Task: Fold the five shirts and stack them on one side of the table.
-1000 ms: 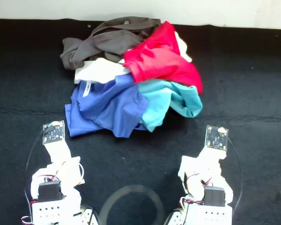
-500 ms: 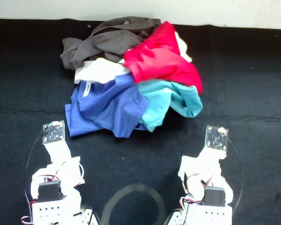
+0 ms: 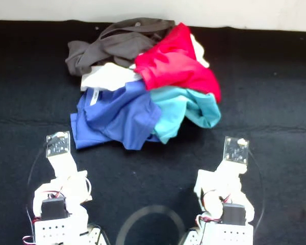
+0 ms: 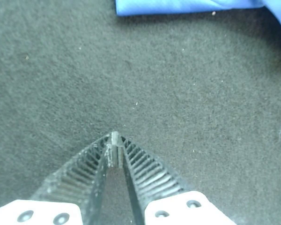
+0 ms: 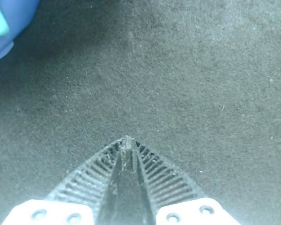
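**Five shirts (image 3: 137,97) tangled, both grippers clenched on nothing**

The shirts lie unfolded and bunched together on the black surface (image 3: 275,102), toward the middle of its far edge. A grey-brown shirt (image 3: 117,43) is farthest back, touching a red shirt (image 3: 176,64). A white shirt (image 3: 107,76) shows between them and the blue shirt (image 3: 117,115), which lies against a turquoise shirt (image 3: 186,107). By the near edge, the left gripper (image 4: 114,138) and right gripper (image 5: 128,140) sit over bare surface, each clenched tip to tip.

Five crumpled shirts (image 3: 137,97) lie heaped on the black table (image 3: 275,102), apart from the left arm (image 3: 64,171) and right arm (image 3: 227,178).
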You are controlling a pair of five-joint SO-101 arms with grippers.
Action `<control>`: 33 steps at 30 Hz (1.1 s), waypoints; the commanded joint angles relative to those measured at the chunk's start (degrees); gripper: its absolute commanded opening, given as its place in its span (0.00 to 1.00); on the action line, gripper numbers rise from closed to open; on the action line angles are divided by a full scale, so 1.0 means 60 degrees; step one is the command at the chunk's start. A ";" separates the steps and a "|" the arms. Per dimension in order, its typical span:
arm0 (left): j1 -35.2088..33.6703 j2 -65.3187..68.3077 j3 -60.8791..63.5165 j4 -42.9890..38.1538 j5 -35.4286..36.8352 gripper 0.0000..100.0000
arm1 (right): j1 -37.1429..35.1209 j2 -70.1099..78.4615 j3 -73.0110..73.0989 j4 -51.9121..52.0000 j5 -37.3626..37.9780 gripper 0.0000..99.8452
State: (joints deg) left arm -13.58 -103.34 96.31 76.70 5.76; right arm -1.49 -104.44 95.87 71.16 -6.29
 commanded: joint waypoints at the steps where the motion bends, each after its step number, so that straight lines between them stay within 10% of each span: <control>1: 0.0125 -0.0051 0.0125 -0.0015 0.0029 0.01 | -0.0022 -0.0081 0.1194 0.0051 -0.0044 0.01; 13: 0.0271 -0.0051 0.0125 -0.1070 -0.0103 0.01 | -0.0022 -0.0081 0.1194 0.0051 -0.0044 0.01; 20: 0.0344 -0.0051 0.0095 -0.3692 -0.3253 0.01 | -0.0022 -0.0081 0.1194 0.0051 -0.0044 0.01; 33: 0.0330 0.0403 -0.4784 -0.1670 -0.2813 0.28 | -0.0022 -0.0081 0.1194 0.0051 -0.0044 0.01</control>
State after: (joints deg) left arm -12.09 -103.16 76.18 64.75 -11.91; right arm -1.49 -104.44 95.87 71.16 -6.29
